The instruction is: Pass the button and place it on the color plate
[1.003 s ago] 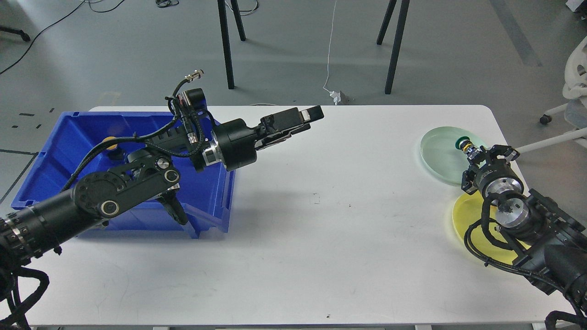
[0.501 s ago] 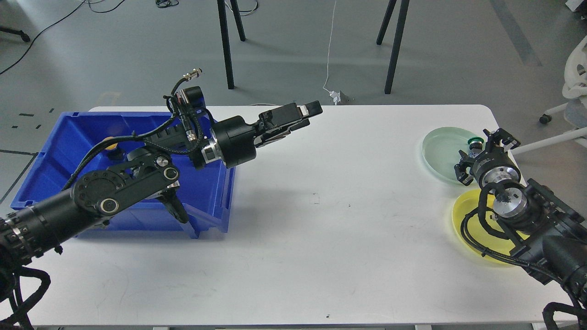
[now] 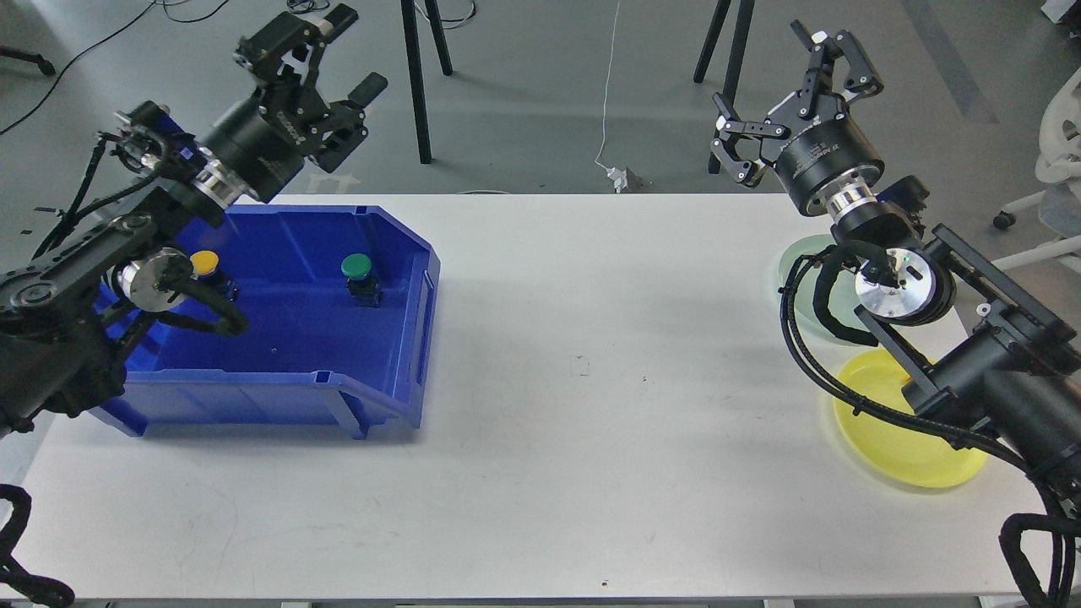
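Over on the left, the left gripper hangs raised above the far edge of the blue plastic bin, its two fingers spread apart and holding nothing. Inside the bin stand two push buttons: a yellow-capped button near the left wall, partly behind the arm, and a green-capped button out in the open on the bin floor, upright on its dark body. Each looks like a small, rigid, light piece of hard plastic with a smooth domed cap that could slip. I would judge the squarer dark body under the cap the safer place to pinch, coming in from above. The white table lies between the bin and the plates. On the right, the right gripper is lifted high with its fingers wide apart and empty. Below it, the pale green translucent plate is mostly hidden by the arm, and the yellow translucent plate sits just in front.
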Robot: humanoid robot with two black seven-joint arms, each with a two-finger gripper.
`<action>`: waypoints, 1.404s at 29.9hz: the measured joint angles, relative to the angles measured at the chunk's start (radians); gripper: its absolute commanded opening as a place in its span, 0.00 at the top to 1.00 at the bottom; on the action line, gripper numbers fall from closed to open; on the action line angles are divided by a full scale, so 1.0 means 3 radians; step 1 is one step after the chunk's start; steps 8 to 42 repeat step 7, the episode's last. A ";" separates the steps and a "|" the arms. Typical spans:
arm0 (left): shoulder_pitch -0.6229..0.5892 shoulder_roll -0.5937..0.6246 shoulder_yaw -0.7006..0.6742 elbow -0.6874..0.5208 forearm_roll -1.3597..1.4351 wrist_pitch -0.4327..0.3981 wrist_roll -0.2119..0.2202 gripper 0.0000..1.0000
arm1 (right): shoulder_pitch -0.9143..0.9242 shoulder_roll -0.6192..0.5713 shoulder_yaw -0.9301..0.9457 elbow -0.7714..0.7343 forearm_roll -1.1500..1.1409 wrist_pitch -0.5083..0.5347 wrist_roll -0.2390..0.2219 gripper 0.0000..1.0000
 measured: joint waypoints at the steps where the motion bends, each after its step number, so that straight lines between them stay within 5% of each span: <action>1: 0.0033 0.0009 -0.0067 0.0055 -0.0087 -0.0012 0.0000 0.16 | -0.0002 -0.0001 0.0006 0.0006 0.0000 0.0079 0.0014 0.02; 7: 0.0138 0.0015 -0.0252 0.0187 -0.0254 -0.0025 0.0000 0.16 | -0.0037 0.0004 0.0042 -0.0024 -0.0001 0.0567 0.0028 0.02; 42: 0.0138 0.0015 -0.0252 0.0187 -0.0254 -0.0025 0.0000 0.16 | -0.0037 0.0004 0.0042 -0.0024 -0.0001 0.0567 0.0028 0.02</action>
